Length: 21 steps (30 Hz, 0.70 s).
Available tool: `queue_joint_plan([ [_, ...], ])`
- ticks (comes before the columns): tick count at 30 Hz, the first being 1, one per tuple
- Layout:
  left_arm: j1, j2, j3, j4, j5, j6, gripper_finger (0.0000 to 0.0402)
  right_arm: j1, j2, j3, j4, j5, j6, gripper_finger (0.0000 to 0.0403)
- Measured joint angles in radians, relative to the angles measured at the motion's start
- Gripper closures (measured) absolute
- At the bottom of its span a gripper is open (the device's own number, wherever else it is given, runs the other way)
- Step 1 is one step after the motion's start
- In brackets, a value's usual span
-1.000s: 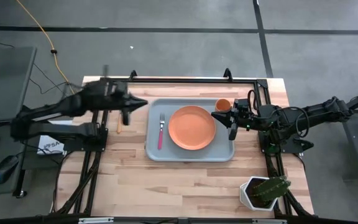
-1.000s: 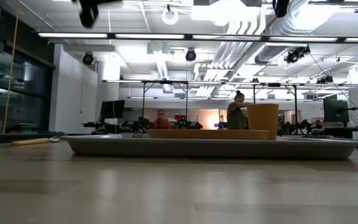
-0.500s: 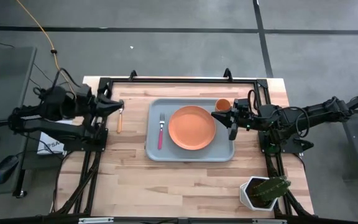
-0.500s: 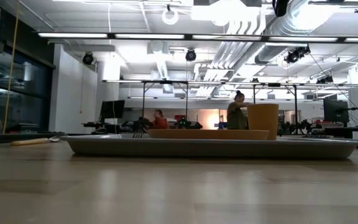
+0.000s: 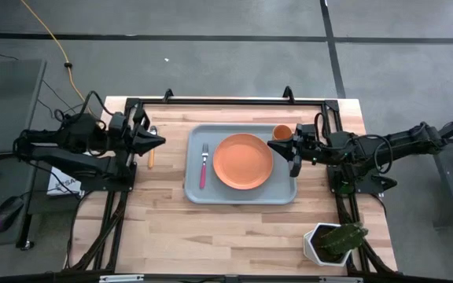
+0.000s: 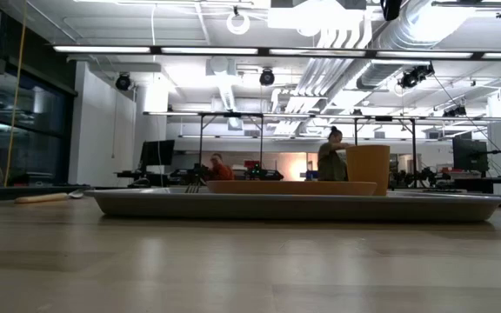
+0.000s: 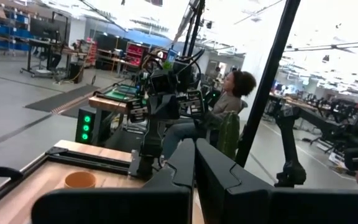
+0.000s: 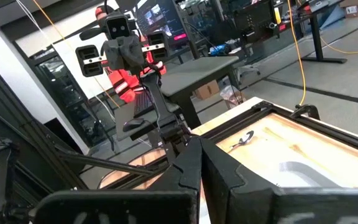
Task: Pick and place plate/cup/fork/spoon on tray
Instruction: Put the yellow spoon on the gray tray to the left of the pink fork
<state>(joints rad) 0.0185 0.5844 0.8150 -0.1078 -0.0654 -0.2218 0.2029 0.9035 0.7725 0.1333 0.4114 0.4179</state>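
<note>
The grey-blue tray (image 5: 193, 192) lies mid-table. On it are the orange plate (image 5: 243, 161), the pink-handled fork (image 5: 204, 167) left of the plate, and the orange cup (image 5: 282, 132) at the tray's far right corner. The orange-handled spoon (image 5: 151, 159) lies flat on the wood left of the tray; it also shows in the right wrist view (image 8: 244, 138). My left gripper (image 5: 160, 142) is shut and empty, high above the spoon's middle. My right gripper (image 5: 273, 145) is shut and empty, above the tray's right part beside the cup.
A white pot with a green plant (image 5: 333, 242) stands at the table's near right corner. Black frame rails (image 5: 226, 101) run along the table's far and side edges. Bare wood lies in front of the tray (image 5: 234, 236). People sit and stand in the room behind (image 6: 330, 156).
My left gripper has drawn back from near the tray's far left corner toward the table's left edge and now hangs over the spoon, still shut. It has left the top of the low view. The things on the tray and the spoon have kept still.
</note>
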Motion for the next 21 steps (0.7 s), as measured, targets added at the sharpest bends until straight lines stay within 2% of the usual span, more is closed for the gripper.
queue_joint_plan([
  [16,0.001,-0.004,0.0,0.0,0.001,0.008,0.0401,0.0,0.0,0.0,0.0,-0.009,-0.025,0.0403],
  [21,0.001,-0.004,0.0,0.0,0.001,0.008,0.0401,0.0,0.0,0.0,0.009,-0.116,-0.167,0.0403],
])
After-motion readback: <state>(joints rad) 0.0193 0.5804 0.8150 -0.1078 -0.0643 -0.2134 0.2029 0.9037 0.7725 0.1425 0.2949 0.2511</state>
